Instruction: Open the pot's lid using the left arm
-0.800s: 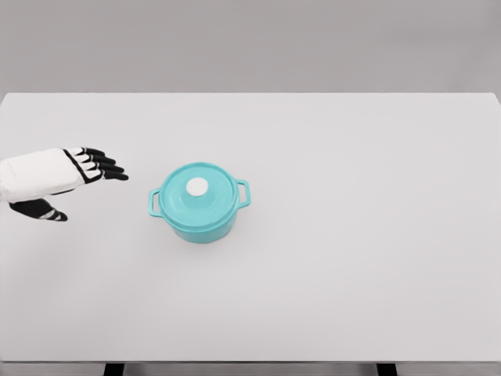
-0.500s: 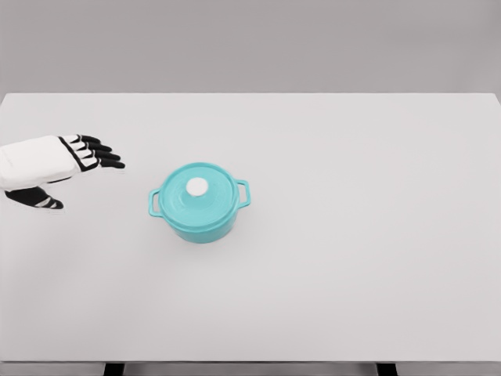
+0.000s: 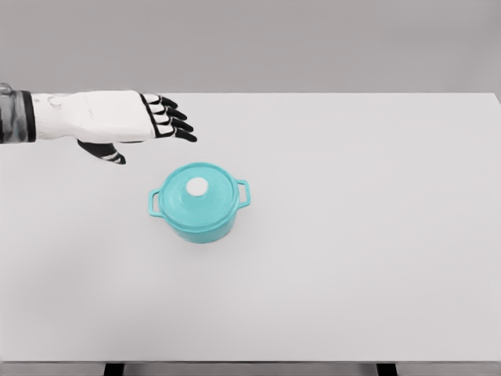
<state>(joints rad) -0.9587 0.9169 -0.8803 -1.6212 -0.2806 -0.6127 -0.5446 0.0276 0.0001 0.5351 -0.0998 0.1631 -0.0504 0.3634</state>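
Note:
A small teal pot point(image 3: 200, 213) with two side handles stands on the white table point(image 3: 352, 235), left of the middle. Its teal lid point(image 3: 211, 196) sits closed on it, with a round white knob point(image 3: 197, 186) on top. My left hand point(image 3: 149, 129) reaches in from the left edge, raised above the table, up and to the left of the pot. Its black fingers point(image 3: 174, 123) are spread and point right, and the thumb point(image 3: 106, 151) hangs below. It holds nothing and does not touch the pot. The right arm does not show.
The table's front edge point(image 3: 250, 361) runs along the bottom, with two dark legs below it. A plain grey wall stands behind the table.
The left hand has risen and moved right toward the pot, with more of the forearm now in view. The pot and lid have not moved.

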